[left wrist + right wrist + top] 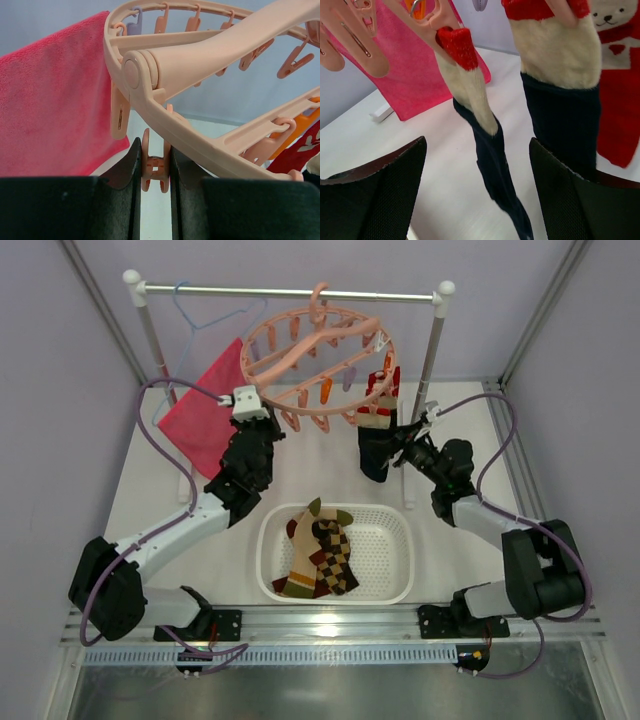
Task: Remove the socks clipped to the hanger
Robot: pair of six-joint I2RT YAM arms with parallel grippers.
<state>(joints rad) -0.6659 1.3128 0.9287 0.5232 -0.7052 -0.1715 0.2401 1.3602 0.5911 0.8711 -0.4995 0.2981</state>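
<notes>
The left gripper pinches a clip on the near rim of the hanger, probably steadying it. The right gripper stands open around a dangling navy sock, ready to pull.

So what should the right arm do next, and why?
Probably close the right tool on the dark sock: it hangs from a clip right between that tool's open fingers, while the left tool pinches another clip on the hanger.

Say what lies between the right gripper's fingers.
In the right wrist view, a navy sock with cream band and red cuff hangs between the fingers of the open right gripper.
</notes>
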